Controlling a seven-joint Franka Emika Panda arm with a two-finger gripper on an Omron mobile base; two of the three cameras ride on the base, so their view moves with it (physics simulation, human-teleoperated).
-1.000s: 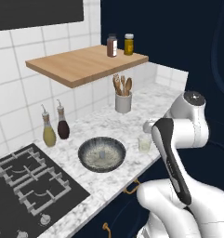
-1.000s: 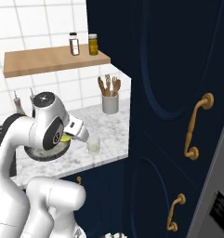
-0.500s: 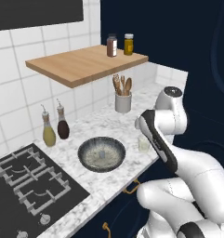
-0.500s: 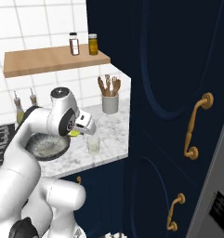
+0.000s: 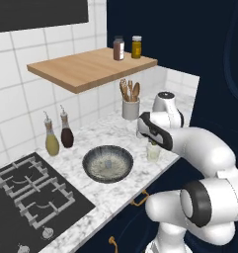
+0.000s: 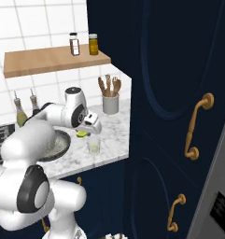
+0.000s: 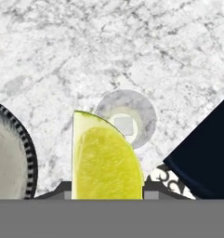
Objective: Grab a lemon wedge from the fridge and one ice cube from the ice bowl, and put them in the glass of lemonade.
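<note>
My gripper (image 6: 84,132) is shut on the lemon wedge (image 7: 106,160), a bright yellow-green slice that hangs just above the counter. The glass of lemonade (image 7: 126,118) stands right beneath and slightly beyond the wedge; a small pale square (image 7: 124,125) lies in its liquid. From the left base view the gripper (image 5: 151,141) hovers over the glass (image 5: 153,153) near the counter's front edge. The ice bowl (image 5: 107,163) sits to the left of the glass, its rim (image 7: 26,153) at the hand view's left. A strip of the grey fridge (image 6: 215,186) stands at far right.
A white crock of wooden spoons (image 5: 130,105) stands behind the glass. Two oil bottles (image 5: 59,134) line the tiled wall and a wooden shelf (image 5: 91,68) with two jars hangs above. The gas hob (image 5: 31,197) is at left. Navy cabinets with gold handles (image 6: 198,126) fill the right.
The arm has swung in over the counter, carrying the lemon wedge from beside the bowl to just above the glass. The bowl and glass have stayed put.
</note>
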